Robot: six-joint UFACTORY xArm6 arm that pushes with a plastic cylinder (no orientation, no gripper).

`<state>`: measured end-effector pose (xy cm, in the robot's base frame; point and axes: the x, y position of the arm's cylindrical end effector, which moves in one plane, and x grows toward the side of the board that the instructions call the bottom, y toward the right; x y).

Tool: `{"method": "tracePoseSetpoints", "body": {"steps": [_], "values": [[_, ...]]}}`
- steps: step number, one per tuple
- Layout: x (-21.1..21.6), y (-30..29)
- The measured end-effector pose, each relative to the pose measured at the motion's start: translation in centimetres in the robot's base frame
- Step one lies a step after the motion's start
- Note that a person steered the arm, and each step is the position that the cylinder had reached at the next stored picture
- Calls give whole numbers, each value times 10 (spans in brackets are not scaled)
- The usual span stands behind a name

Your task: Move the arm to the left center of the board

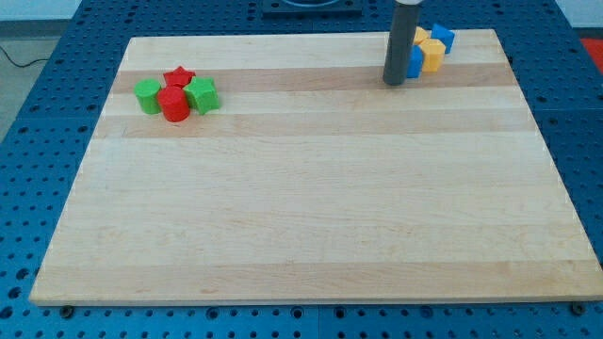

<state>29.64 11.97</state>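
My tip rests on the wooden board near the view's top right. Just right of the rod sits a cluster: a blue block partly hidden behind the rod, a yellow block, another yellow block behind it, and a blue block at the far end. At the view's upper left is a second cluster: a red star, a red cylinder, a green block and a green cylinder. The tip is far to the right of this cluster.
The board lies on a blue perforated table that shows around all its edges. A dark fixture sits at the view's top beyond the board.
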Motion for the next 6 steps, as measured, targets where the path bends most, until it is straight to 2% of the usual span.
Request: {"method": "tracePoseSetpoints", "body": {"steps": [2, 3, 4, 5, 6], "values": [[-18, 6], [17, -18], [80, -67], [127, -155], [130, -286]]}}
